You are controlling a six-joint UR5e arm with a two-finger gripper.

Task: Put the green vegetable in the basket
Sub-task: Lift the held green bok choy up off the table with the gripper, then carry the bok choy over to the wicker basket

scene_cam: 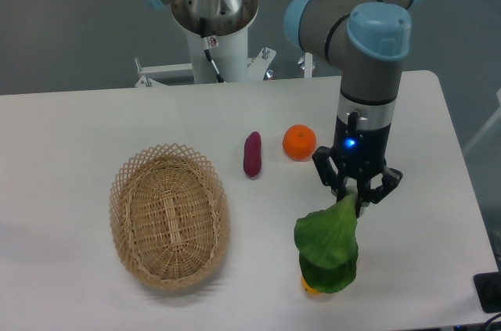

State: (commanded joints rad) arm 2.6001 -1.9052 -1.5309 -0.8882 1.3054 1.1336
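The green vegetable hangs leaves-down from my gripper, which is shut on its upper end, right of the table's middle. Its broad bright green leaves droop toward the table and its pale stem end is hidden between the fingers. The basket, oval, light-tan wicker and empty, lies on the table well to the left of the gripper.
A purple sweet potato and an orange round fruit lie between the basket and the gripper, further back. A bit of yellow fruit peeks from under the green leaves. The table's front edge is close below.
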